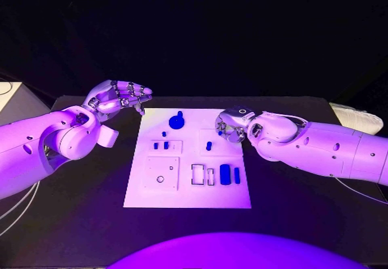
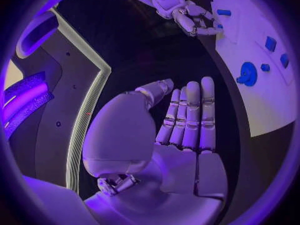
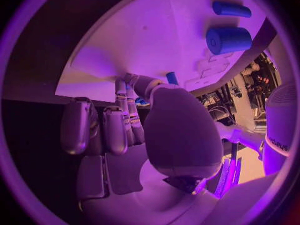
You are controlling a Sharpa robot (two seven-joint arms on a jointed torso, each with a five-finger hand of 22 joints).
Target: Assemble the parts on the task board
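task board (image 1: 188, 190) mid-table, white | parts on it – round blue piece (image 1: 176, 120) at 12 o'clock, two blue bars (image 1: 230, 174) at 4 o'clock, small blue peg (image 1: 208, 145) near centre | right hand (image 1: 232, 124) over the board's 2 o'clock edge, fingers curled in, grasp – cannot tell | left hand (image 1: 120, 94) off the 10 o'clock corner, fingers apart, released, holding nothing
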